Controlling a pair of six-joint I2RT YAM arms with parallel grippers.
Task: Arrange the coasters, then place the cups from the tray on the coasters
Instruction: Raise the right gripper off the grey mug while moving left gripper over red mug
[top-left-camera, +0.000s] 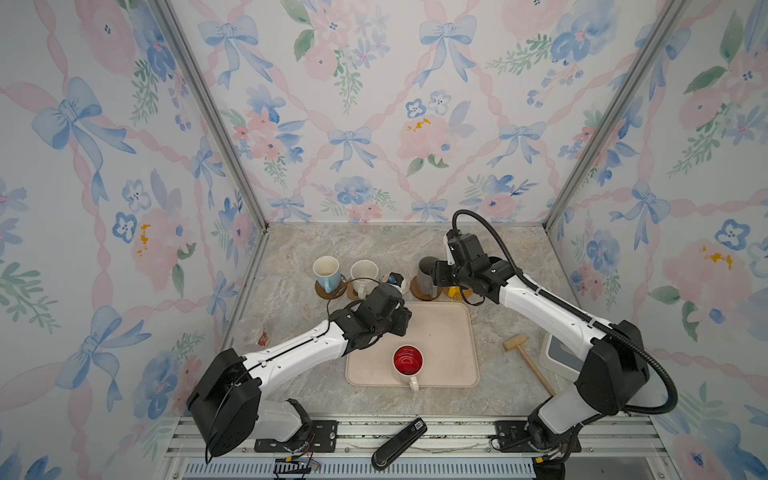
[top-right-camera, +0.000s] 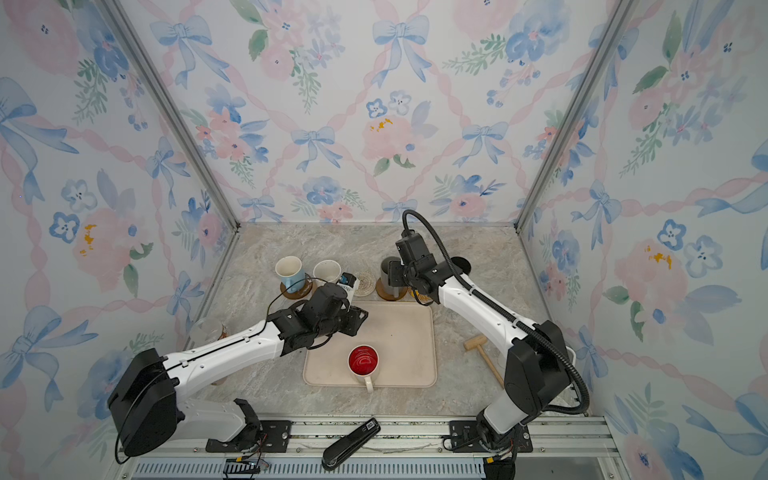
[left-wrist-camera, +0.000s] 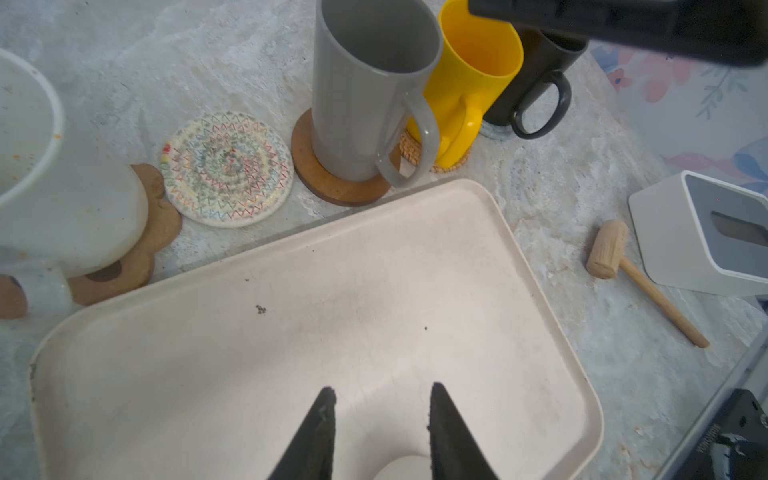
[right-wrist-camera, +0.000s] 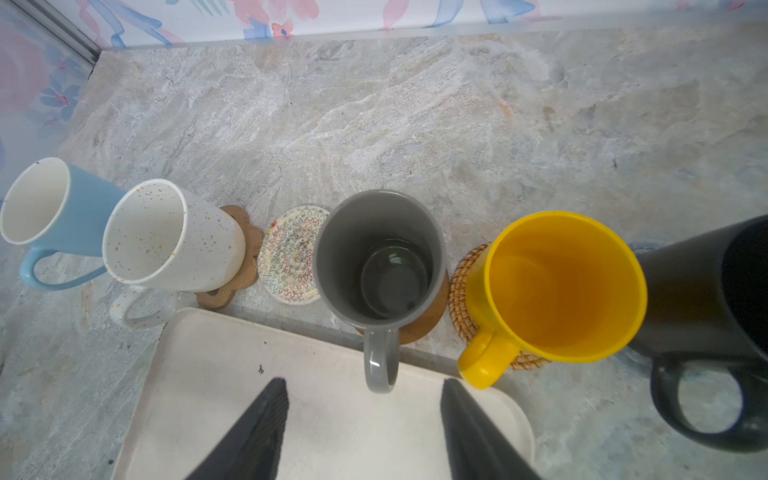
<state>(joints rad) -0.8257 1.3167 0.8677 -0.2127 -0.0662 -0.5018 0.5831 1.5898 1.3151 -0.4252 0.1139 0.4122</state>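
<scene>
Five mugs seated: they stand upright on mats in a row across the middle of the marbled stone-look bench (top-left-camera: 415, 241), just behind the back edge of the large flat beige rounded-rectangle tray (top-left-camera: 449, 332).
Row toward the left edge: light blue mug (top-left-camera: 326, 270) on the dark brown round coaster (top-left-camera: 322, 294); beside it, the speckled cream-white mug (top-left-camera: 364, 274) on the brown paw-shaped coaster (left-wrist-camera: 164, 224).
Bare coaster: cream woven round mat with coloured zigzag stitching (left-wrist-camera: 226, 168), lying flat between the paw-shaped coaster and the brown wooden disc (left-wrist-camera: 332, 191).
Row toward the right edge: tall grey mug (right-wrist-camera: 380, 249) on the wooden disc; yellow mug (right-wrist-camera: 561, 286) on the tan rattan coaster (right-wrist-camera: 461, 282); black mug (left-wrist-camera: 536, 75) last, with only a sliver of grey-blue mat (left-wrist-camera: 494, 131) showing under it.
Mug on tray: white mug with red inside (top-left-camera: 408, 360), upright near the tray's front edge, handle toward the bench's front edge.
Left end effector (left-wrist-camera: 382, 388): over the tray, fingers narrowly parted, gripping nothing.
Right end effector (right-wrist-camera: 365, 382): above the tray's back edge, fingers spread wide, empty; the grey mug's handle shows in the gap, touching neither finger.
Right edge of bench: light wooden mallet (top-left-camera: 515, 343) beside a white-and-grey box (top-left-camera: 559, 357).
</scene>
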